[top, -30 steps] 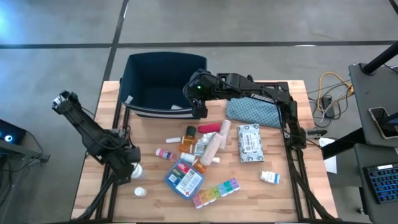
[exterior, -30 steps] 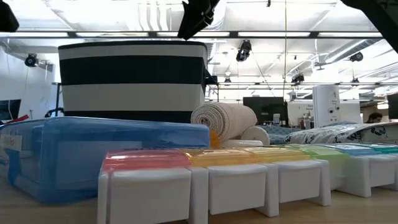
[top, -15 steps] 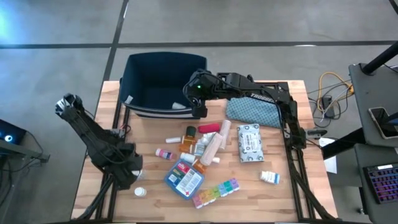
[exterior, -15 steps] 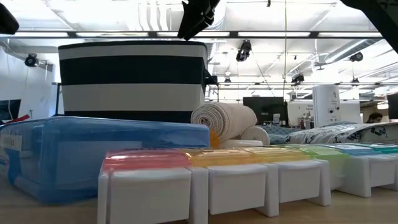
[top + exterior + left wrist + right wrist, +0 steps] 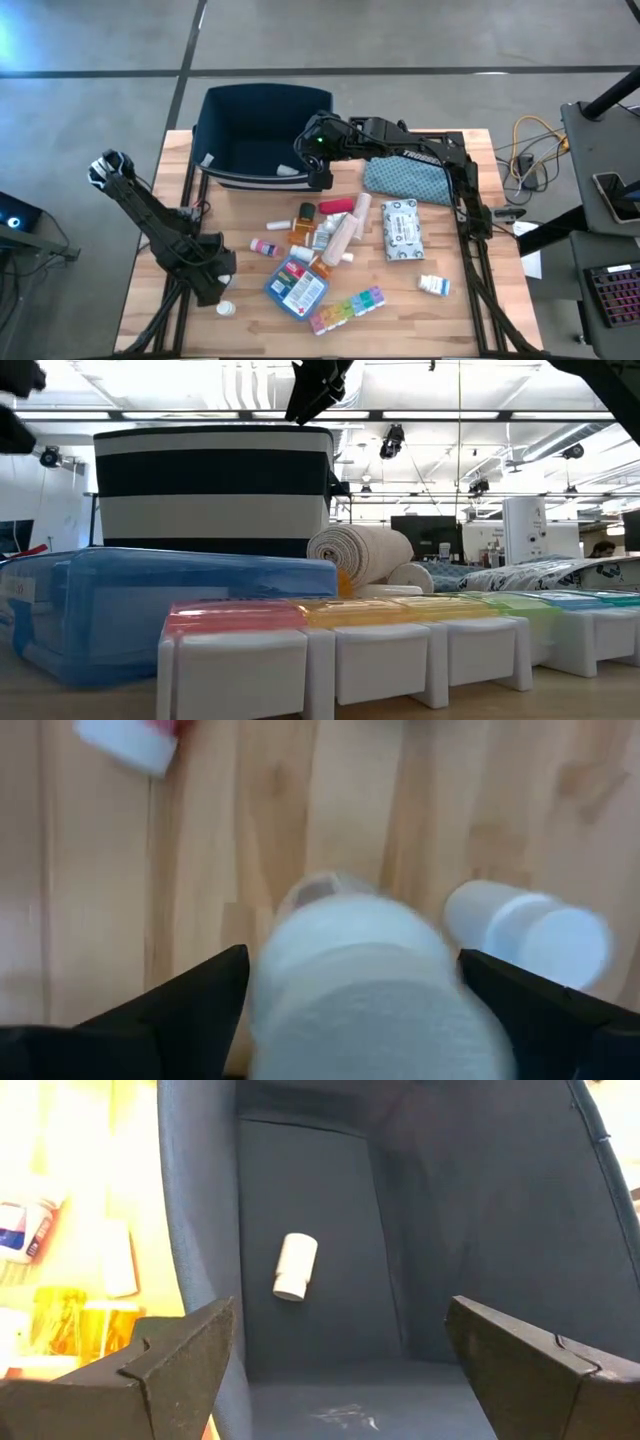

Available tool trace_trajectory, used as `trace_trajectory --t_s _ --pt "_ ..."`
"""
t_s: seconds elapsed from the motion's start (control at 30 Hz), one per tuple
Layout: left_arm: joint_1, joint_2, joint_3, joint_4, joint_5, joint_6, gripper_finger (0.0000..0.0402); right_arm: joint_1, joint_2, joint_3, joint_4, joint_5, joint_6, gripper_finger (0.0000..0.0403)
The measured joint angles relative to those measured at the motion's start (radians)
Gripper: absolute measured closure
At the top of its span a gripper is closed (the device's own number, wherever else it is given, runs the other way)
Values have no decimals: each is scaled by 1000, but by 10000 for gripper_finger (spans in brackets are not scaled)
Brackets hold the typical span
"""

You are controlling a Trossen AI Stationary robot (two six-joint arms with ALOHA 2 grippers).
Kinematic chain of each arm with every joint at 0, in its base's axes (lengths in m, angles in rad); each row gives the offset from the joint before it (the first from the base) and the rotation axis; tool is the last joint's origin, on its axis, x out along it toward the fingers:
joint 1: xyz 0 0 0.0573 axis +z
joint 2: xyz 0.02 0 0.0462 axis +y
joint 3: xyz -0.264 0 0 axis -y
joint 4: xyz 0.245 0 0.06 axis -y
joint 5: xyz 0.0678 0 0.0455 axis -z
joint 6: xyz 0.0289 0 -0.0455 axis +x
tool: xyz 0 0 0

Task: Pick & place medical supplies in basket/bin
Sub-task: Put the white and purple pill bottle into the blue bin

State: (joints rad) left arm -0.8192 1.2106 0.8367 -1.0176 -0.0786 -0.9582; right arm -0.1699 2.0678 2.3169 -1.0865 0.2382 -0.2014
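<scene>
Light wood table (image 5: 450, 325), grey concrete floor round it; open hall w/ ceiling lights behind. Supplies (image 5: 335, 240) scattered mid-table, one white bottle (image 5: 295, 1266) in navy bin (image 5: 225, 110). Right end effector (image 5: 318, 175) wide over bin; left end effector (image 5: 215, 285) wide round white bottle (image 5: 365, 990).

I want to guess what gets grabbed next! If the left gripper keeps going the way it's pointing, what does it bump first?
Probably the white bottle sitting between the left gripper's open fingers.

A teal patterned cloth pouch (image 5: 405, 178) lies on the wooden table (image 5: 450, 325).
</scene>
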Motion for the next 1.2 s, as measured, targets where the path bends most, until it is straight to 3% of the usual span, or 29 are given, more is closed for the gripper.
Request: trace_trajectory --t_s 0.2,0.33,0.53,0.7,1.03,1.2 --pt "0 0 -49 -3 69 -24 69 0 0 0 -2 0 11 55" --pt "0 0 -53 -2 53 -22 80 0 0 0 -2 0 11 55" --pt "0 -1 -53 -1 38 -21 129 0 0 0 -2 0 10 55" --pt "0 0 -43 -9 39 -21 132 0 0 -3 0 -1 -10 56" --pt "2 -28 185 -232 10 -71 130 0 -15 1 37 -3 -77 73" --pt "29 -87 363 -305 -141 -178 130 -1 -44 2 50 -5 -105 75"
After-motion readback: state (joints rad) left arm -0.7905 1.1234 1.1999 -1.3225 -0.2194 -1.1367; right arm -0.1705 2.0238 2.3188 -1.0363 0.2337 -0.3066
